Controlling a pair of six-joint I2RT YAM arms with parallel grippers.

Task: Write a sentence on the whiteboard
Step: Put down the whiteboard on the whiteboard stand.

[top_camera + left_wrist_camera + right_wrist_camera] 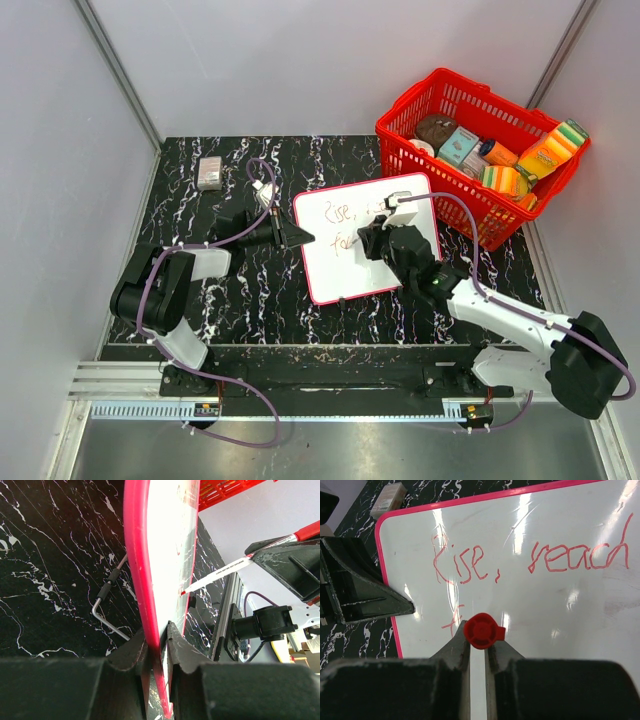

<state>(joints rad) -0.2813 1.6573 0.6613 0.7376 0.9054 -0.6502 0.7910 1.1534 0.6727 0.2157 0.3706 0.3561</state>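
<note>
writing sentence (470, 567), second row: right claw (477, 645) pinching red pen (481, 629), press softly; left claw (159, 635) pinching whiteboard (170, 535), hold steady.

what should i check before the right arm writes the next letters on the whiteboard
1. Board hold: left gripper is clamped on the red rim of the whiteboard: ok.
2. Pen hold: right gripper is shut on the marker, its red end between the fingers: ok.
3. Tip contact: the marker tip sits at the board surface in the left wrist view, but whether it touches: cannot tell.
4. Writing room: blank board to the right of the "fo" in the second row: ok.
5. Legibility: the sentence reads "Rise, reach": ok.
</note>
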